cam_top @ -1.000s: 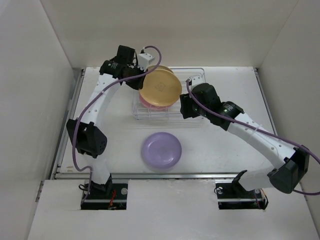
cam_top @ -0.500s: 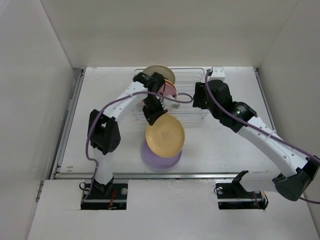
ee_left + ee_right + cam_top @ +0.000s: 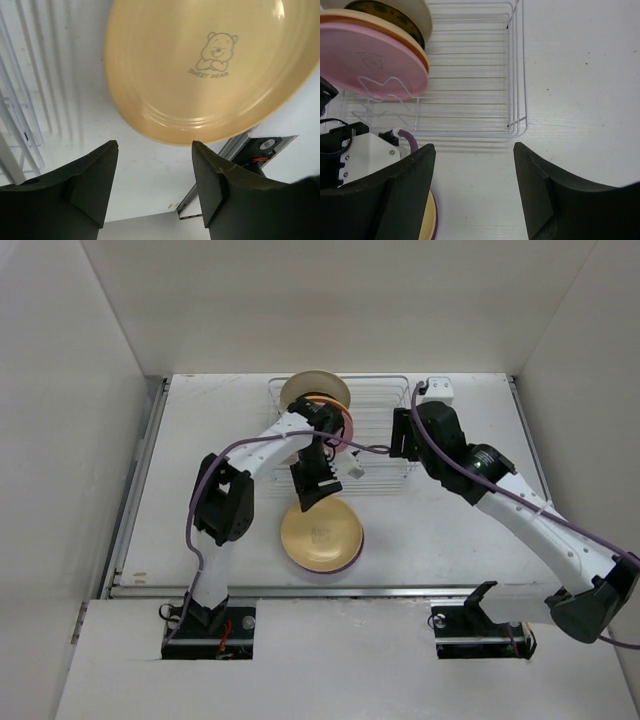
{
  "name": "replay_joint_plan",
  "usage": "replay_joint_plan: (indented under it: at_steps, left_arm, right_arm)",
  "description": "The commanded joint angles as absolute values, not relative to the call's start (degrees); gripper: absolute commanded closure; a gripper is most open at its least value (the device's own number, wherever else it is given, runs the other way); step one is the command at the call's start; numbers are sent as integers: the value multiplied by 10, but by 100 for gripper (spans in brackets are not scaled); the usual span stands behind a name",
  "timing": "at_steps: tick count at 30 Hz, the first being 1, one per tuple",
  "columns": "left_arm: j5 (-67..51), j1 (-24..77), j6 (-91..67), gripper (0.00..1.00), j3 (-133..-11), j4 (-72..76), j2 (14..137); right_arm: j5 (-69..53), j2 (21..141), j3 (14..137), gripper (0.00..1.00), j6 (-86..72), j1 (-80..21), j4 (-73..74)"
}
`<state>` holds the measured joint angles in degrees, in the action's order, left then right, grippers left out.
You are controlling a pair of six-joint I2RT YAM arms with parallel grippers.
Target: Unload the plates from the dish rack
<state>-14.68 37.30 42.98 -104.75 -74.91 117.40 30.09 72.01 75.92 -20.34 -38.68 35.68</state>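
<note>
Nearest the arm bases, a yellow plate (image 3: 320,533) lies flat on the white table (image 3: 200,440). It sits on top of a purple plate (image 3: 345,567), and only a thin edge of the purple one peeks out. The yellow plate has a little bear drawn on it.

Just behind it hangs the left gripper (image 3: 154,150). Its jaws are wide apart with nothing between them, and they do not touch the plate.

Farther back stands the dish rack (image 3: 385,390), made of thin white wire. The right gripper (image 3: 472,147) hangs by the near right corner of the rack. Its jaws are apart too, and nothing is in them.

On the left side of the rack, more plates stand on edge, close together. The pink plate (image 3: 370,60) is the nearest of them. Right behind it is an orange plate (image 3: 395,31), which shows only its rim. A dark plate (image 3: 377,7) with yellow marks comes next, and a cream plate (image 3: 305,387) stands at the far end.
</note>
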Motion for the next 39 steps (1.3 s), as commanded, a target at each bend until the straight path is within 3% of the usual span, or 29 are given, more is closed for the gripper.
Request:
replay_joint_plan:
  at_steps: [1,7,15,16,23,28,37,39]
  left_arm:
    - [-153,387,437,42,-1036,-895,1137]
    - [-212,331,396,50,-1081,-882,1108]
    - [-316,154,234,53,-1080,-741,1043]
    - [-322,138,214,61,-1069,-696,1036]
    - [-316,75,147,61,-1015,-597,1018]
    - [-298,75,118,57,-1049,-580,1077]
    - [-234,64,95,62,-1096,-574,1179]
    - [-241,64,95,65,-1101,-580,1201]
  right_arm:
    - [300,692,766,28,-214,-393,320]
    - [308,698,795,27,-195,-393,280]
    - [198,830,884,27,-125,-388,227]
    - [188,847,896,27,-119,-388,227]
    - [112,955,945,34,-83,-382,176]
    - [112,1067,1018,52,-40,-371,170]
    - [132,1166,1108,53,5,-360,177]
    - [118,1166,1108,61,11,-360,177]
